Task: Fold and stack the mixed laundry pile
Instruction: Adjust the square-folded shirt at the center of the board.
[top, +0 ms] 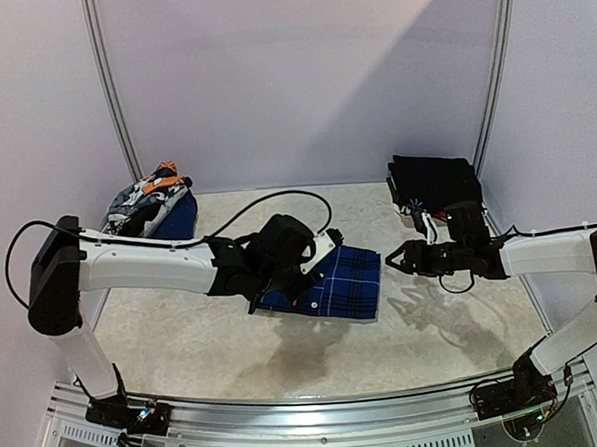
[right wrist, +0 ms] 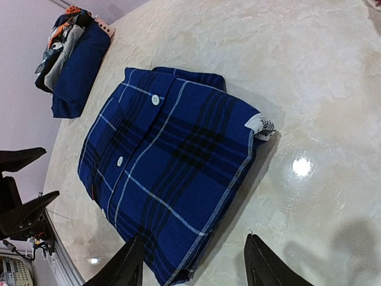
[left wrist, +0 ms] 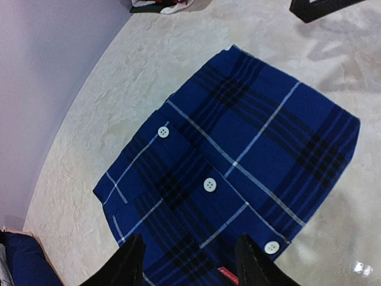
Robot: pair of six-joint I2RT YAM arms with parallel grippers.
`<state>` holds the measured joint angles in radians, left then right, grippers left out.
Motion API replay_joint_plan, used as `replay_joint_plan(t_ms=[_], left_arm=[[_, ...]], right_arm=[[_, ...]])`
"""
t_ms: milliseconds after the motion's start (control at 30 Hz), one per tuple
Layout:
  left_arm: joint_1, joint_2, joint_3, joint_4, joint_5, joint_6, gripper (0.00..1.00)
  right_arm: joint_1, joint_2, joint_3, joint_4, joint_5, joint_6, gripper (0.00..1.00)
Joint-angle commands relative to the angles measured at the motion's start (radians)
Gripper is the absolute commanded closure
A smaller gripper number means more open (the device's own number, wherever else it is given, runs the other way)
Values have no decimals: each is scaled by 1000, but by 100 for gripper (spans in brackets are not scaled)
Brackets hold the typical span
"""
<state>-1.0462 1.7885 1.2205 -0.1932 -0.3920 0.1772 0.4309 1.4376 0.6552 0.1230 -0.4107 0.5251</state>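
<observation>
A folded blue plaid shirt (top: pixel 334 282) lies flat in the middle of the table, its white buttons facing up (left wrist: pixel 238 149) (right wrist: pixel 166 173). My left gripper (top: pixel 269 293) hovers open over the shirt's left end, its two black fingers (left wrist: pixel 132 265) spread apart above the cloth with nothing between them. My right gripper (top: pixel 396 259) stands open just right of the shirt, and its fingertips (right wrist: pixel 268 265) are above the table, clear of the cloth. The rest of the mixed laundry pile (top: pixel 147 203), grey, white and orange pieces on a dark blue garment, sits at the back left.
A folded stack with black trousers on top (top: pixel 435 181) stands at the back right corner. Pale walls close in the table on three sides. A metal rail (top: pixel 309 423) runs along the near edge by the arm bases.
</observation>
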Motion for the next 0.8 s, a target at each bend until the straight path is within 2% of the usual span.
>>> replay_joint_plan(t_ms=[0, 167, 267, 600, 767], left_arm=[[-80, -47, -61, 91, -110, 141, 44], [-217, -5, -122, 226, -239, 327, 38], [-263, 43, -133, 269, -249, 437, 37], [-302, 160, -66, 196, -150, 473, 39], [-302, 217, -18, 114, -116, 481, 44]], right_arm=[[3, -62, -59, 39, 53, 21, 40], [3, -128, -109, 38, 115, 31, 35], [3, -169, -135, 41, 151, 36, 32], [0, -271, -197, 15, 251, 53, 17], [-4, -307, -217, 4, 287, 60, 10]])
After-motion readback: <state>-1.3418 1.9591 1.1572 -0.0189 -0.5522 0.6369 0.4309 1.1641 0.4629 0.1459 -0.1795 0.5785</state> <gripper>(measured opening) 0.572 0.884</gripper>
